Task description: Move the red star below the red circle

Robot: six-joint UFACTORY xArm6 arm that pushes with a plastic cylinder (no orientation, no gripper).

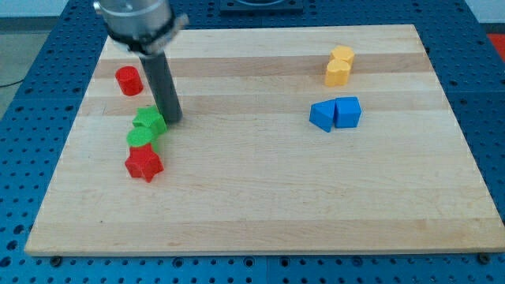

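Our tip (173, 118) sits just right of the green blocks (146, 127), probably touching the upper one. The red star (144, 163) lies below them, lower left of the worktop (260, 213); the red circle (128, 80) is upper left. It's a plain rod, no tool to spread or pinch.

The red star (144, 164) is lying flat at the left of the frame, below centre height. The red circle (128, 80), a short upright cylinder, is sitting in the upper left, well apart from it.
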